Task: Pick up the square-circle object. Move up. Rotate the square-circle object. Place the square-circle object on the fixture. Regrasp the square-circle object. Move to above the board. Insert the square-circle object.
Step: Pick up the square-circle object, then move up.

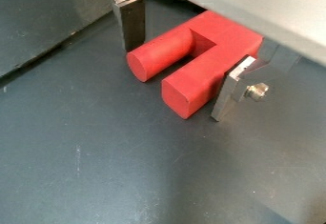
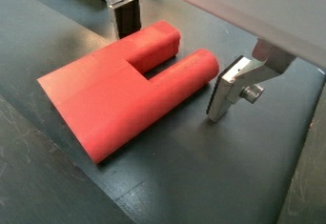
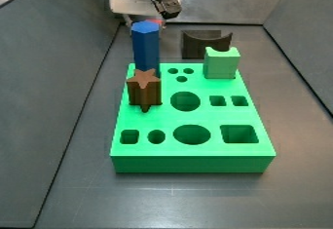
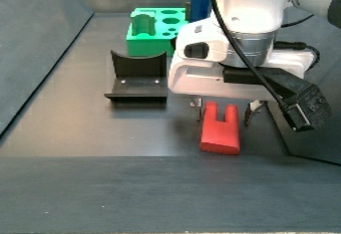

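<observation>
**A:** What can't you make out from your end?

**B:** In a side view the blue prism (image 3: pixel 146 46) stands right in front of the arm, so I get a white bit of the gripper (image 3: pixel 146 9) behind its top. The square-circle object is mostly hidden from me there. In a side view from the opposite end, the square-circle object (image 4: pixel 221 127) is in plain view below the gripper body, and the fingertips show on either side of it.

**B:** The wrist views fill that in. I see the gripper (image 1: pixel 182 61) with 2 silver fingers (image 1: pixel 132 26) set either side of the red piece (image 1: pixel 192 61), which lies flat on the dark floor. It is forked: a round prong and a square prong joined by a block.

**A:** Clamped on it?

**B:** Not that I can see. In a wrist view the gripper (image 2: pixel 178 61) is spread wide; one finger (image 2: pixel 232 92) stands just beside the round prong, the other near the square prong, with a sliver of floor on each side. I read the claw as open around the piece.

**A:** And the rest?

**B:** Only the side views show it. The fixture (image 4: pixel 138 76) sits on the floor near the piece, apart from it, with the board (image 4: pixel 159 31) beyond. In a side view the board (image 3: pixel 196 135) carries the brown star peg (image 3: pixel 143 90) and the pale green block (image 3: pixel 221 61), with the fixture (image 3: pixel 201 43) behind.
</observation>
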Robot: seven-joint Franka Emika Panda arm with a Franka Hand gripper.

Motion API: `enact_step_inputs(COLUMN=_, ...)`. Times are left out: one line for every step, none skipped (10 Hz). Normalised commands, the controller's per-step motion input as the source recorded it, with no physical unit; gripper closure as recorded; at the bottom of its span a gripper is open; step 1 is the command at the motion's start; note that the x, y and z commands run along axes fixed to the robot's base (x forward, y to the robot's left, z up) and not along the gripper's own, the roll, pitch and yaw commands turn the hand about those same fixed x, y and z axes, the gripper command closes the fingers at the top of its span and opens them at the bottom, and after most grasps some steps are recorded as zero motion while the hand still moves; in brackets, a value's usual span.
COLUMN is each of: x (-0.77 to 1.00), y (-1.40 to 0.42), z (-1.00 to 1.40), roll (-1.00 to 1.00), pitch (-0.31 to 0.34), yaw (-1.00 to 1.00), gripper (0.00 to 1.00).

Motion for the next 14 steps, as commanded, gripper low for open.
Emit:
enact_step_inputs(x=0.00, y=0.00, z=0.00, roll=0.00, pitch=0.000, yaw=0.00, gripper=1.00)
enact_step_inputs(x=0.00, y=0.00, z=0.00, roll=0.00, pitch=0.000, yaw=0.00, gripper=1.00)
enact_step_inputs(x=0.00, y=0.00, z=0.00, roll=0.00, pitch=0.000, yaw=0.00, gripper=1.00)
enact_step_inputs(x=0.00, y=0.00, z=0.00, roll=0.00, pitch=0.000, yaw=0.00, gripper=1.00)
enact_step_inputs(x=0.00, y=0.00, z=0.00, roll=0.00, pitch=0.000, yaw=0.00, gripper=1.00)
enact_step_inputs(x=0.00, y=0.00, z=0.00, roll=0.00, pitch=0.000, yaw=0.00, gripper=1.00)
enact_step_inputs(x=0.00, y=0.00, z=0.00, roll=0.00, pitch=0.000, yaw=0.00, gripper=1.00)
enact_step_inputs(x=0.00, y=0.00, z=0.00, roll=0.00, pitch=0.000, yaw=0.00, gripper=1.00)
enact_step_inputs(x=0.00, y=0.00, z=0.00, roll=0.00, pitch=0.000, yaw=0.00, gripper=1.00)
enact_step_inputs(x=0.00, y=0.00, z=0.00, roll=0.00, pitch=0.000, yaw=0.00, gripper=1.00)
enact_step_inputs(x=0.00, y=0.00, z=0.00, roll=0.00, pitch=0.000, yaw=0.00, gripper=1.00)
enact_step_inputs(x=0.00, y=0.00, z=0.83, roll=0.00, pitch=0.000, yaw=0.00, gripper=1.00)
enact_step_inputs(x=-0.01, y=-0.01, z=0.81, roll=0.00, pitch=0.011, yaw=-0.01, gripper=1.00)
enact_step_inputs(x=-0.02, y=-0.01, z=0.68, roll=-0.01, pitch=0.038, yaw=-0.01, gripper=1.00)
